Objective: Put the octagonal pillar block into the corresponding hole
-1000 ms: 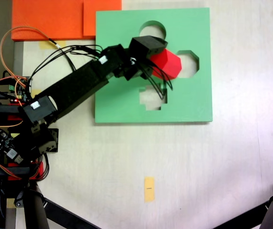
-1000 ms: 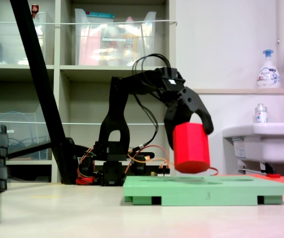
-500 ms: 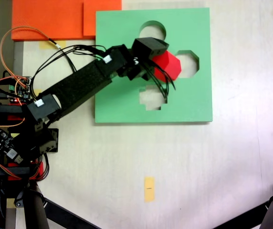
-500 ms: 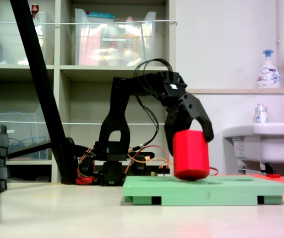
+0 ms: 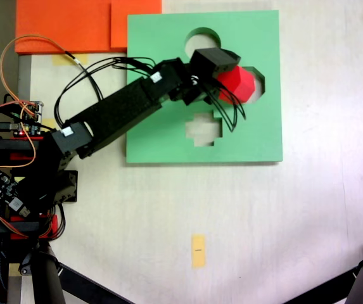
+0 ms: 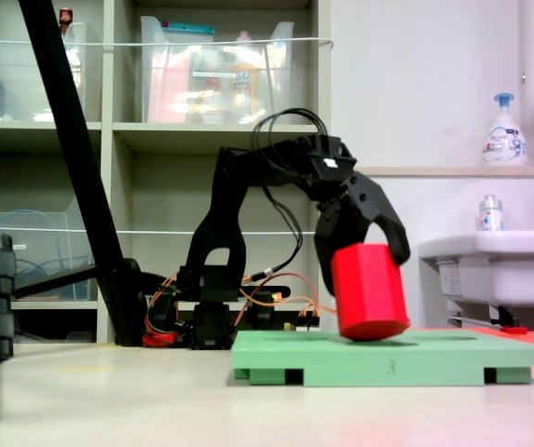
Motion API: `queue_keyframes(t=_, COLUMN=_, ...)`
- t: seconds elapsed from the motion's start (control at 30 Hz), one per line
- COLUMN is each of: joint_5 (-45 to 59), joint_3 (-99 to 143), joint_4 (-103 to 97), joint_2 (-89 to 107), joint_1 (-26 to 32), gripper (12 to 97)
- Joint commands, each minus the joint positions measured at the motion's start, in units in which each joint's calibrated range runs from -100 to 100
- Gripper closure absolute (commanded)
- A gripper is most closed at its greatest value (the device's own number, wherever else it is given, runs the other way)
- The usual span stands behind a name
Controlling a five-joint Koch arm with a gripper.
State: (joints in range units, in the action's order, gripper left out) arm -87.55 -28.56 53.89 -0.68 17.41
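Between the hand's jaws: the octagonal pillar block [image 6: 369, 291] is clamped near its top, the hand [image 6: 363, 253] closed on it.

Change: over the last second the hand has carried the block sideways across the green foam board [image 5: 168, 136], away from the cross-shaped cutout [image 5: 204, 128] and toward the corresponding hole [image 5: 257, 79]; it has also come lower.

Block now: from above, the red top overlaps the near part of the eight-sided hole, which shows as a pale gap just beyond the hand. From the side, the block leans, its lower end at or just above the board's top face.

Meaning for the task: my judgement is that this is the alignment step; the block looks to need a little more travel outward and straightening before it can drop in.

Hidden: the hand and its cables cover the block's near side from above, so how far the eight sides line up with the hole cannot be told.

Hard to make out: whether the block's lower edge touches the board; the side view does not settle it.

Behind the hand: the round cutout [image 5: 197, 39] is partly covered by the wrist.
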Motion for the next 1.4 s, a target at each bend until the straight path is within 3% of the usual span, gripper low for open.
queue_keyframes(t=0.0, joint_5=-0.49, joint_3=-1.05, joint_4=-2.42, joint_2=-0.99, joint_1=-0.29, gripper=69.0)
queue_keyframes(t=1.0, joint_5=-2.05, joint_3=-7.63, joint_4=-2.42, joint_2=-6.86, joint_1=0.05, gripper=66.5)
queue_keyframes(t=1.37, joint_5=-2.15, joint_3=-18.0, joint_4=-2.52, joint_2=-19.99, joint_1=-1.07, gripper=65.3)
